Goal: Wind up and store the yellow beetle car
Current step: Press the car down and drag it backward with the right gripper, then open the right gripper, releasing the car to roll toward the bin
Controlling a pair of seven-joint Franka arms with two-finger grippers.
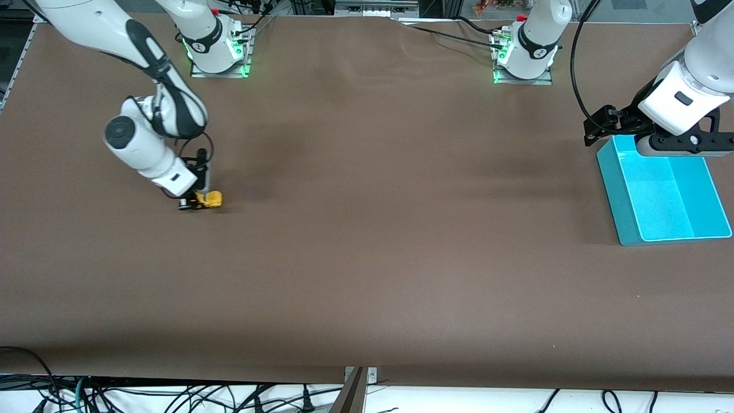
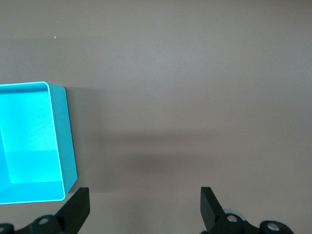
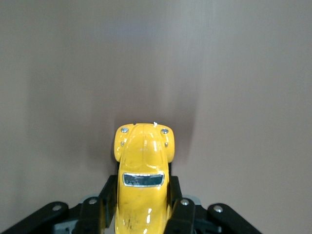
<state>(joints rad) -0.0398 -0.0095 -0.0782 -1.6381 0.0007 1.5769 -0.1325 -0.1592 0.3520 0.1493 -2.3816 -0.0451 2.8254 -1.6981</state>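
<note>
The yellow beetle car [image 1: 210, 199] rests on the brown table toward the right arm's end. My right gripper [image 1: 198, 201] is shut on the yellow beetle car, down at table level. In the right wrist view the car [image 3: 144, 161] fills the lower middle, its rounded nose sticking out past the black fingers [image 3: 108, 195] that press on both its sides. My left gripper [image 2: 145, 207] is open with nothing between its fingers, and it hangs over the table beside the turquoise bin [image 1: 665, 198].
The turquoise bin [image 2: 29, 141] stands at the left arm's end of the table with nothing in it. Both arm bases [image 1: 218, 43] sit along the table's edge farthest from the front camera. Cables hang below the table's near edge.
</note>
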